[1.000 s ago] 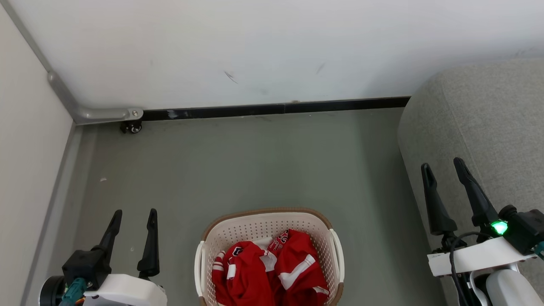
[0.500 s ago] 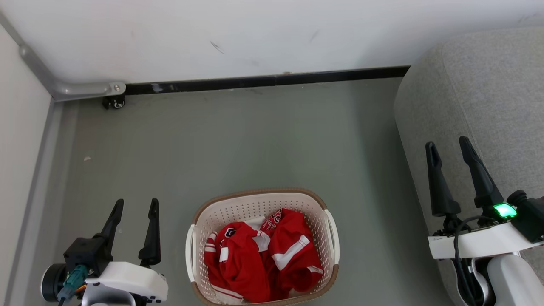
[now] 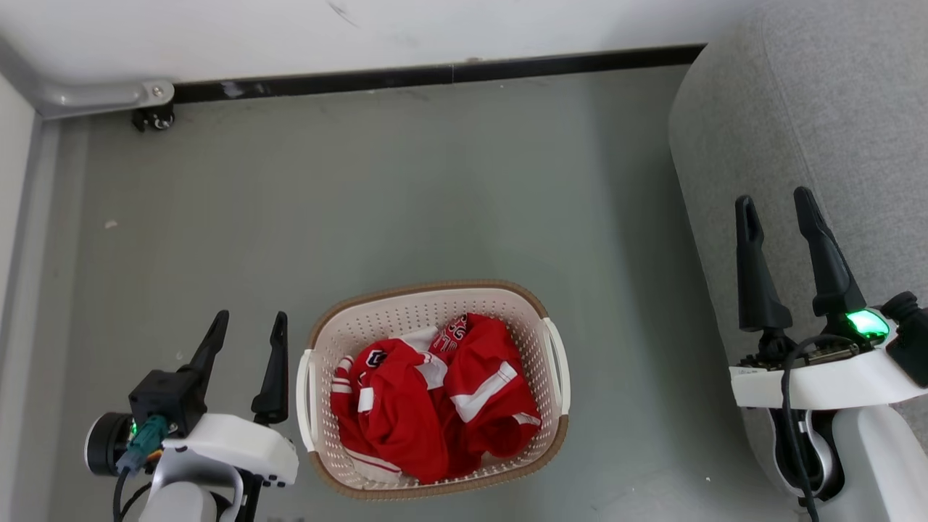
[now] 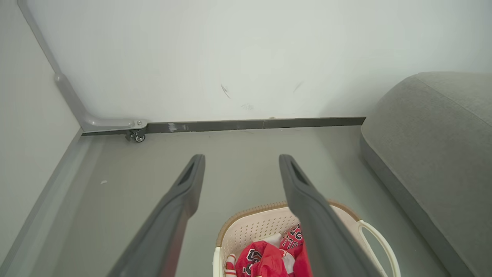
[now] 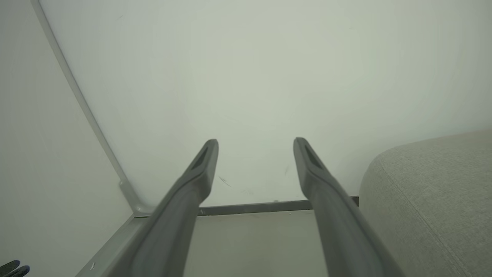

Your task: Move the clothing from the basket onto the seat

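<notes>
The cream-white perforated basket (image 3: 552,406) with a brown rim stands on the grey floor at lower centre of the head view. Red clothing (image 3: 435,395) with white stripes and lettering lies crumpled inside it. The grey upholstered seat (image 3: 826,123) rises along the right side. My left gripper (image 3: 248,325) is open, just left of the basket's left handle, holding nothing. My right gripper (image 3: 776,201) is open over the seat's near edge, also empty. In the left wrist view, the left gripper (image 4: 241,161) spreads above the basket (image 4: 253,227) and clothing (image 4: 269,259); the seat (image 4: 434,127) sits at right. The right gripper (image 5: 255,144) faces the wall, seat (image 5: 430,200) at right.
A white wall with a black baseboard (image 3: 435,72) closes the far side. A grey metal bracket with a small caster wheel (image 3: 148,119) sits in the far left corner. A pale panel (image 3: 11,167) borders the left. Open floor (image 3: 406,188) lies between basket and wall.
The head camera has tilted downward, so wall, basket and seat sit differently in the picture. Both grippers stay open and empty; the basket and clothing lie as before.
</notes>
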Robot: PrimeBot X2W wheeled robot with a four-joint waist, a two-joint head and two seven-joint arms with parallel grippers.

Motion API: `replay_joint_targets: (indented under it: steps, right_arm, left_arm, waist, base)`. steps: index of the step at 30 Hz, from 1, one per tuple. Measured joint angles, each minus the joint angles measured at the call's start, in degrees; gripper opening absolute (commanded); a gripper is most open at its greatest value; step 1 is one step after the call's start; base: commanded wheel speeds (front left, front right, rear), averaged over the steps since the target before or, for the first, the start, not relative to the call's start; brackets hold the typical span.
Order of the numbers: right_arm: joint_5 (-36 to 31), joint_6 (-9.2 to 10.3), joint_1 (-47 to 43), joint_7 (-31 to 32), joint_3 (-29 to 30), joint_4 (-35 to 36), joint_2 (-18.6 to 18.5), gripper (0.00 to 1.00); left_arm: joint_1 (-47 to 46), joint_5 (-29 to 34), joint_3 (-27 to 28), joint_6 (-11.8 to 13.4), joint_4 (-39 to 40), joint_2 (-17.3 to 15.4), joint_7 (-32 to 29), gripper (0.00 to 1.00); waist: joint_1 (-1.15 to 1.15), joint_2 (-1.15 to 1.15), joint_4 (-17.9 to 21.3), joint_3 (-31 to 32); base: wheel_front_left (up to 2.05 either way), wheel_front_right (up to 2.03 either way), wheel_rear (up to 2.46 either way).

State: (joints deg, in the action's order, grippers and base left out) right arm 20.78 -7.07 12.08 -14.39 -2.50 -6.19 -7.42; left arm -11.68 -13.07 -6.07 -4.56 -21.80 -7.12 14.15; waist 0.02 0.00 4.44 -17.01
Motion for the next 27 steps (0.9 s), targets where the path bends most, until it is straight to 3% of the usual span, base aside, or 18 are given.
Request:
replay_joint_targets:
  steps: [27]
  right_arm:
    - [3.1, 0.00, 7.3, -0.1, -1.4, 2.2, 2.0, 1.00]
  left_arm:
    - [-11.7, 2.8, -4.9, -1.6, -9.7, -1.3, -0.6, 1.00]
  waist:
    - [0.00, 0.00, 3.6, -12.9]
  base:
    - [0.00, 0.00, 0.00]
